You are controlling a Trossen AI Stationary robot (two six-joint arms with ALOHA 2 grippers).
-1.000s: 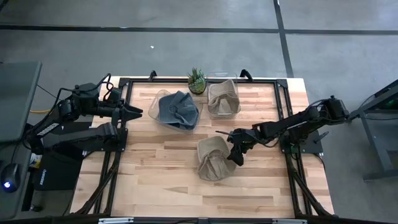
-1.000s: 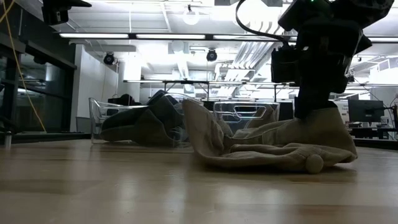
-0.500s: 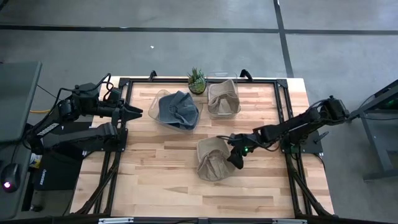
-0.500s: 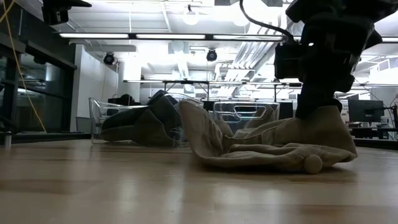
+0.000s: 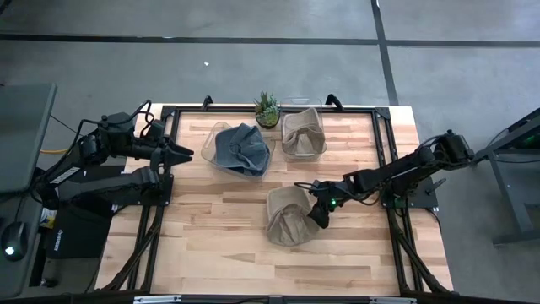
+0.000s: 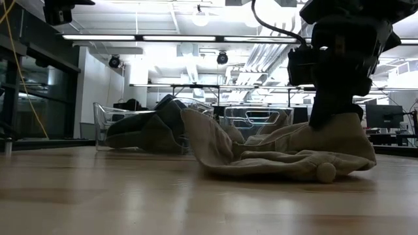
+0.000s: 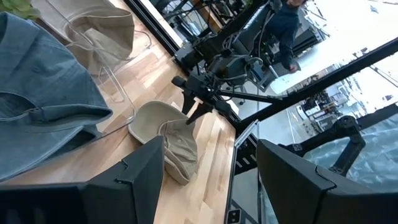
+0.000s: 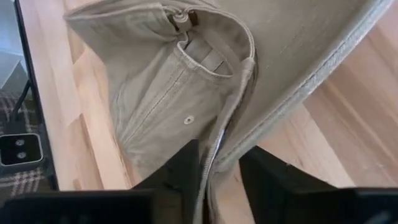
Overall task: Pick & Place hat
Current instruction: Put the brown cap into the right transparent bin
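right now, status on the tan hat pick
Right tool down on the loose tan hat, fingers either side of a fabric fold. Left tool open, parked at the table's left edge. Nothing blocking.

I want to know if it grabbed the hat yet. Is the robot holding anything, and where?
The right gripper has its fingers either side of the tan hat's brim edge, closing on it. The hat lies on the table. The left gripper holds nothing.

Even overhead lighting, ceiling-light glare in low view, soft shadows
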